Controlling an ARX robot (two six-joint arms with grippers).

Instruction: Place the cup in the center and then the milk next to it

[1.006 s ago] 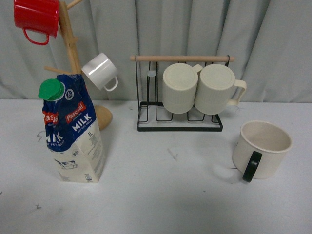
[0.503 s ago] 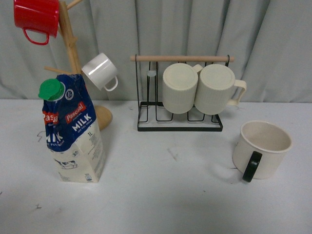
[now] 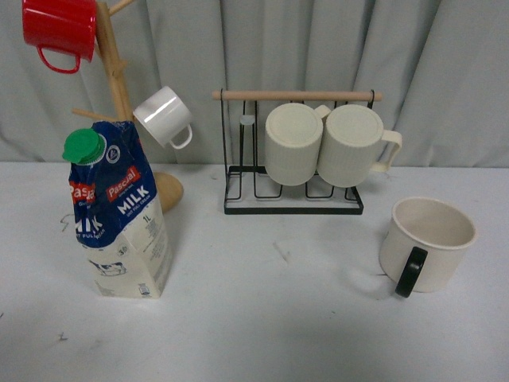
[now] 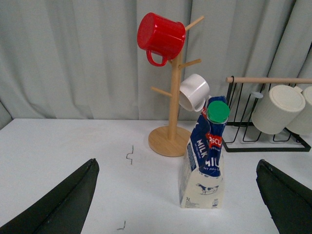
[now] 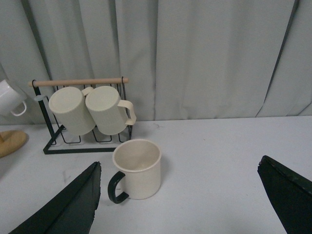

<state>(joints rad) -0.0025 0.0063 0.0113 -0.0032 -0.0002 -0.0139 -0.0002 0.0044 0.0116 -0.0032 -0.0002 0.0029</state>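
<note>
The cup (image 3: 433, 243) stands at the right of the table (image 3: 262, 326), the milk (image 3: 121, 215) upright at its left, neither yet central; left gripper (image 4: 175, 163) and right gripper (image 5: 179, 163) gape empty, each seemingly aimed at its own item for pickup.

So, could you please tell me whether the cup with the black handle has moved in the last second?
No. The cup sits in the same spot, to the right of and in front of the wire rack, its handle facing the camera.

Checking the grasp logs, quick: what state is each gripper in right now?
Left gripper: open, holding nothing.
Right gripper: open, holding nothing.
</note>
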